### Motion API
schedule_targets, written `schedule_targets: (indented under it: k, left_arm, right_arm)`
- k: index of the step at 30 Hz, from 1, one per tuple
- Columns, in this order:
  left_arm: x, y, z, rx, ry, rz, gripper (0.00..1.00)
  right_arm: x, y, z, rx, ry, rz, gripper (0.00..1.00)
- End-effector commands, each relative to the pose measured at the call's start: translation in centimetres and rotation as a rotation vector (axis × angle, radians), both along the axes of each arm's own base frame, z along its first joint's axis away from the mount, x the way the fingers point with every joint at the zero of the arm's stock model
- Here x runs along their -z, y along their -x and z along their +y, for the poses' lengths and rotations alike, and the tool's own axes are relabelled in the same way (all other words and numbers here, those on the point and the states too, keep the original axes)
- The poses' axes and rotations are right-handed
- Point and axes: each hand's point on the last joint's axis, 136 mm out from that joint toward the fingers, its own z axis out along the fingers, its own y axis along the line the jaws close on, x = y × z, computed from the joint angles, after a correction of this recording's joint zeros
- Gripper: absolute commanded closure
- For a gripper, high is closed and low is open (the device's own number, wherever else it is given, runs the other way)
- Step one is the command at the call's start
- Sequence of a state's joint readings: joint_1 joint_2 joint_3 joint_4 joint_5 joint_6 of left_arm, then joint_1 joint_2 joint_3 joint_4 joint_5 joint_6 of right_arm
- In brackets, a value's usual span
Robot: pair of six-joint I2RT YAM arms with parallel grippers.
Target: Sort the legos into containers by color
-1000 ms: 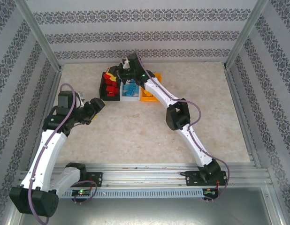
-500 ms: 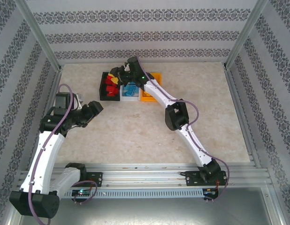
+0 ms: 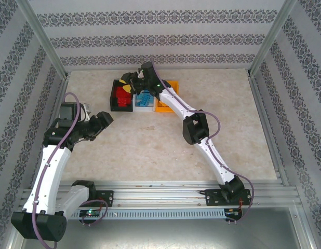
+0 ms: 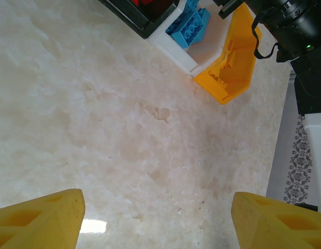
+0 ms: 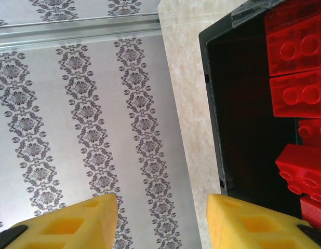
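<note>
Three containers stand in a row at the back of the table. The black bin (image 3: pixel 111 97) holds red legos (image 3: pixel 120 96), the white bin (image 3: pixel 137 107) holds light blue legos (image 3: pixel 145 98), and the orange bin (image 3: pixel 163 108) is partly hidden under the right arm. My right gripper (image 3: pixel 126 84) hangs open over the far end of the black bin (image 5: pixel 215 104), nothing between its fingers, red legos (image 5: pixel 298 49) just beside it. My left gripper (image 3: pixel 107 119) is open and empty above bare table, short of the bins. The left wrist view shows the blue legos (image 4: pixel 189 25) and orange bin (image 4: pixel 230 70).
Patterned walls and metal frame posts enclose the marble-look table (image 3: pixel 150 150). The back wall (image 5: pixel 82 104) is close behind the black bin. The right arm (image 3: pixel 197 127) stretches diagonally across the table's middle. Open tabletop lies to the right and in front of the bins.
My right gripper has opened over the black bin and shifted slightly left. The left arm has drawn back a little toward the left.
</note>
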State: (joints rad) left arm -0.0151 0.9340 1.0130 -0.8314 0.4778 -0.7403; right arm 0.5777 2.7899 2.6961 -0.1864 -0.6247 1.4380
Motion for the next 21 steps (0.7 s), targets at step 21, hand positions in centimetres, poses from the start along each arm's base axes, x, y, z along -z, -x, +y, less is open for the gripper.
schedule_targets:
  k: [21]
  left_arm:
    - [-1.1,-2.5,-0.2,-0.015,0.071,-0.044,0.25]
  right_arm:
    - [-6.8,0.1,-1.6,-0.027,-0.053,-0.102,0.49]
